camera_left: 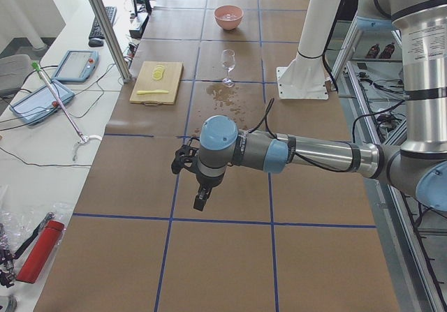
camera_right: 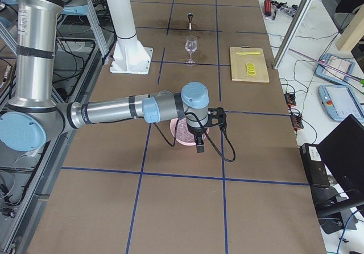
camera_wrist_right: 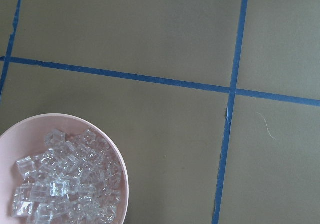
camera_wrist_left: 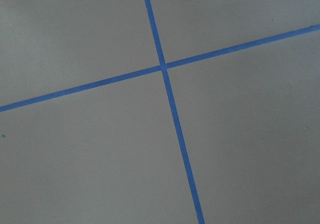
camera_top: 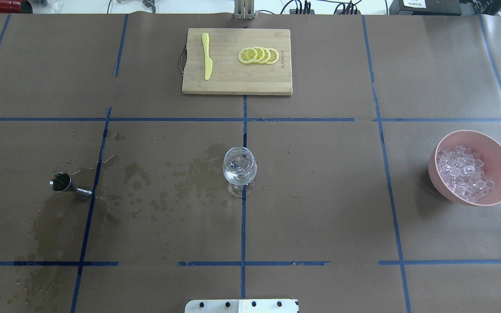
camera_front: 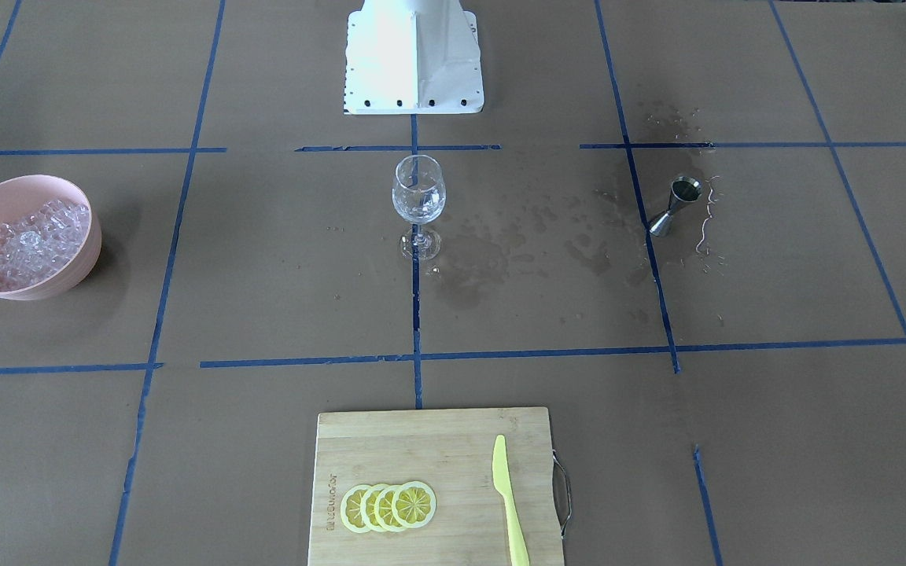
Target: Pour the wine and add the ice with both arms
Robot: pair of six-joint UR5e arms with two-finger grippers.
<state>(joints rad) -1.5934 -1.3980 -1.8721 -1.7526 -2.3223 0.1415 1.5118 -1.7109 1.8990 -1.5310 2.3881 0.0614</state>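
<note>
grey tubular arms, pale-blue joint caps, white bolted base

Taped brown table bears bowl, wineglass, jigger, cutting board, wet stains.

The cutting board has a small word beside the lemon slices, too blurry to read.

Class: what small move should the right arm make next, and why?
Probably slide the right gripper over the ice and lower it. It hangs near the bowl rim, and its wrist view shows the ice off-centre, lower left.
</note>
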